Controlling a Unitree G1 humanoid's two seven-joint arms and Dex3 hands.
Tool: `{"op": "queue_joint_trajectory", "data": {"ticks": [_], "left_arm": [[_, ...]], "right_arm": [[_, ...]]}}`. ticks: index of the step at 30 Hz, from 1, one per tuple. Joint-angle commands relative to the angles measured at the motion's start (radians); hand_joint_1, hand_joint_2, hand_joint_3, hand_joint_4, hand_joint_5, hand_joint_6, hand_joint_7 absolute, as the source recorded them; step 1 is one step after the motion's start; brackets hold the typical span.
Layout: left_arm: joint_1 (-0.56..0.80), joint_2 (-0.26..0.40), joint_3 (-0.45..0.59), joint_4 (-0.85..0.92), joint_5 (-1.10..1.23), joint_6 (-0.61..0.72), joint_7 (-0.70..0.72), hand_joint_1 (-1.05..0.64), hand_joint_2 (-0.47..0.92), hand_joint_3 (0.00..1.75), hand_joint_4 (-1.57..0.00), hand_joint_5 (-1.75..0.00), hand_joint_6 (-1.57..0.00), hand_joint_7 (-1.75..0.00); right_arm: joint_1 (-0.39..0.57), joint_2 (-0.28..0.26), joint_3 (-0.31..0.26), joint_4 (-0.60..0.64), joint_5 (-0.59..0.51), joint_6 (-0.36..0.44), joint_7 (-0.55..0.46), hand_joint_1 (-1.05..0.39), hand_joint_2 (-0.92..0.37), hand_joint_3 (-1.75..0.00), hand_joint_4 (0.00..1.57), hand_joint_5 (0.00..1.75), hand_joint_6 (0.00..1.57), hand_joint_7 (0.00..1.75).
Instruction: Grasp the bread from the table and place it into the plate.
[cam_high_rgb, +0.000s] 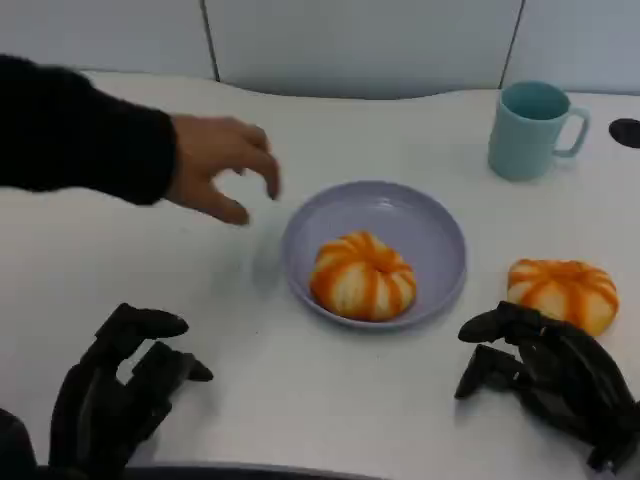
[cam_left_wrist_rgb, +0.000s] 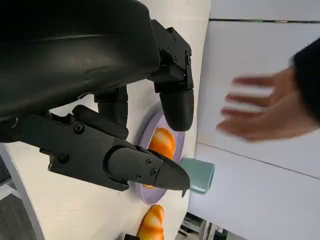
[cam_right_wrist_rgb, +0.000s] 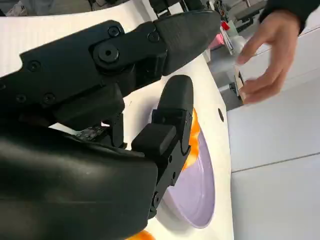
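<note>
Bread (cam_high_rgb: 362, 277), round and orange-striped, sits in glossy plate (cam_high_rgb: 440, 232); both hands (cam_high_rgb: 120, 385) (cam_high_rgb: 545, 375) empty, fingers apart.

One bread (cam_high_rgb: 362, 277) lies in the plate (cam_high_rgb: 420, 225), another bread (cam_high_rgb: 562, 290) right of it.

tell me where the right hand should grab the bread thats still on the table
Grip the bread on the table across its rounded sides, coming down from above. It is a low dome lying flat, just beyond the open right hand, so fingers can likely wrap its widest part. The plate lies to its left.
</note>
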Motion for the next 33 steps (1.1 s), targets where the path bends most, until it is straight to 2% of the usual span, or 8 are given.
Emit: {"op": "queue_joint_trajectory", "data": {"ticks": [1, 9, 17, 27, 33], "left_arm": [[-0.006, 0.007, 0.012, 0.01, -0.013, -0.003, -0.005, -0.62, 0.92, 0.08, -0.32, -1.75, -0.28, -1.51], [-0.004, 0.013, 0.009, -0.001, -0.006, 0.005, -0.001, -0.61, 0.92, 0.08, -0.31, -1.75, -0.23, -1.54], [-0.015, 0.006, 0.02, 0.025, -0.017, -0.018, -0.031, -0.63, 0.92, 0.07, -0.35, -1.75, -0.31, -1.49], [-0.019, 0.004, 0.028, 0.045, -0.024, -0.043, -0.058, -0.62, 0.92, 0.06, -0.38, -1.75, -0.34, -1.41], [-0.013, 0.007, 0.022, 0.041, -0.008, -0.054, -0.041, -0.62, 0.92, 0.08, -0.35, -1.74, -0.31, -1.44]], "right_arm": [[0.021, -0.007, -0.003, 0.031, -0.013, 0.005, -0.009, -0.52, -0.92, -0.11, 0.67, 1.35, 0.78, 0.81], [0.021, -0.007, -0.002, 0.027, -0.016, 0.006, -0.01, -0.52, -0.92, -0.11, 0.67, 1.35, 0.78, 0.82], [0.032, -0.007, 0.002, 0.011, -0.026, -0.003, -0.024, -0.55, -0.92, -0.1, 0.65, 1.36, 0.78, 0.82], [0.039, -0.008, 0.002, -0.003, -0.029, 0.005, -0.024, -0.54, -0.92, -0.08, 0.65, 1.36, 0.79, 0.8], [0.042, -0.007, -0.003, -0.004, -0.021, 0.023, -0.015, -0.53, -0.92, -0.09, 0.65, 1.36, 0.79, 0.79]]}}
